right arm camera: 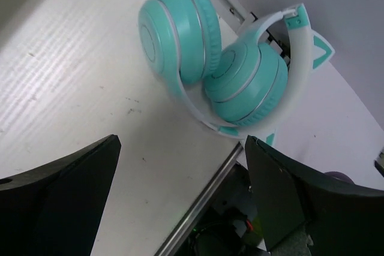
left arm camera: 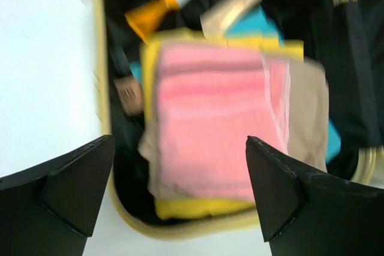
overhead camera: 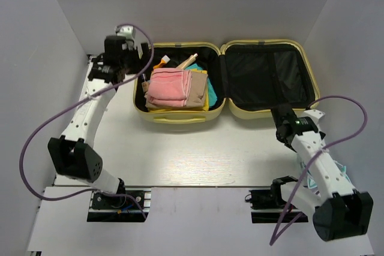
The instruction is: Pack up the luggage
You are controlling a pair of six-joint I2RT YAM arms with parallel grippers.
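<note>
Left end effector (left arm camera: 180, 141) spread by luggage (overhead camera: 180, 117), pale yellow clamshell, black-lined, lying open

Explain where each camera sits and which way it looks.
Top external: above and behind, looking down at the open pale yellow hard-shell suitcase on the white table; left arm and right arm show.
Left wrist: above the suitcase's filled half, looking down on the folded pink towel; its black left fingers show.
Right wrist: looking down at teal over-ear headphones; its black right fingers show.
Shared: top and left wrist both see that towel.
</note>
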